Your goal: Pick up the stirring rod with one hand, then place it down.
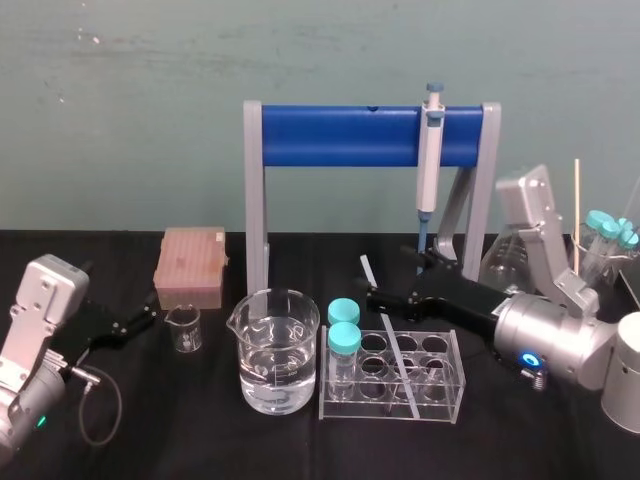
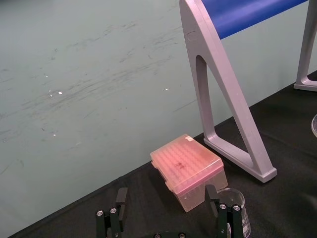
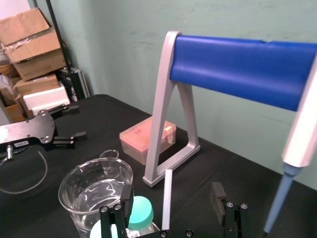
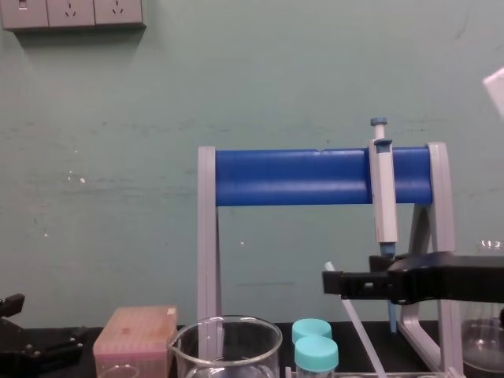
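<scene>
At the left edge of the desk point(image 1: 200, 440) the left pincer point(image 1: 150, 318) is held low. Its fingers are spread wide with nothing between them. A small beaker point(image 1: 184, 328) stands just beside its tips, and a pink box point(image 1: 190, 268) sits just behind that. Next comes a large beaker point(image 1: 275, 350) of clear liquid, with a strip of bare desk in front of it running to the near edge. A clear rack point(image 1: 440, 395) stands just to its right, and two teal-capped vials point(image 1: 344, 338) are set at the rack's left end.

The stirring rod point(image 3: 167, 198) is seen tilted: its lower part lies at the rack and its upper end slants up and back. The right pincer point(image 4: 331, 282) is reached in from the right above the rack. It is wide open and placed around the rod's upper part — a gap is left on each side, so nothing is gripped.

Behind, near the wall, a grey stand with a blue bar point(image 1: 345, 135) spans the middle of the desk, with open room under the bar. A pipette point(image 1: 430, 160) is hung at the bar's right end, above the right pincer. A glass flask point(image 1: 505, 262) stands near the right edge.
</scene>
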Robot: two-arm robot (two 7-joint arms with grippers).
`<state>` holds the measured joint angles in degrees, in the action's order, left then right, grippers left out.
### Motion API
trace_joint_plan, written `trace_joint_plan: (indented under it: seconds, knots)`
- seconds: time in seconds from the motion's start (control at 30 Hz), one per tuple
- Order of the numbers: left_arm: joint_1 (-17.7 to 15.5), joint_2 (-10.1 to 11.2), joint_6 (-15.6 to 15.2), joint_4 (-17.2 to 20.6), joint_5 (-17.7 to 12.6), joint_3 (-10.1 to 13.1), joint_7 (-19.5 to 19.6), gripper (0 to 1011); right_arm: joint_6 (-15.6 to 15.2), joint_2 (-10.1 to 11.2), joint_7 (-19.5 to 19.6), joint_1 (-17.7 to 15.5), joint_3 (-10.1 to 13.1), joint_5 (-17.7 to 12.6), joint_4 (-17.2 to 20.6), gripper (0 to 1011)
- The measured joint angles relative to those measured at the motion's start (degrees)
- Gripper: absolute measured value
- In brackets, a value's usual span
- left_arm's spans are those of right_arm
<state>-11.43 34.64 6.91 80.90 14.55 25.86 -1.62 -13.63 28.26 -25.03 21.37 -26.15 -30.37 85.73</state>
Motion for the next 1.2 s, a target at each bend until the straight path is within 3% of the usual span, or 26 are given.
trace_joint_plan:
  seconds: [0.5, 1.03, 1.2]
  knots:
    - [0.0, 0.0, 0.0, 0.0, 0.0, 0.0, 0.0, 1000, -5.12, -2.25, -0.14, 3.51, -2.4, 0.22, -3.68, 1003]
    - [0.0, 0.0, 0.0, 0.0, 0.0, 0.0, 0.0, 1000, -4.94, -2.38, 0.19, 4.02, -3.01, 1.15, -4.08, 998]
    - [0.0, 0.0, 0.0, 0.0, 0.0, 0.0, 0.0, 1000, -4.97, -2.38, 0.19, 4.02, -2.94, 1.08, -4.1, 885]
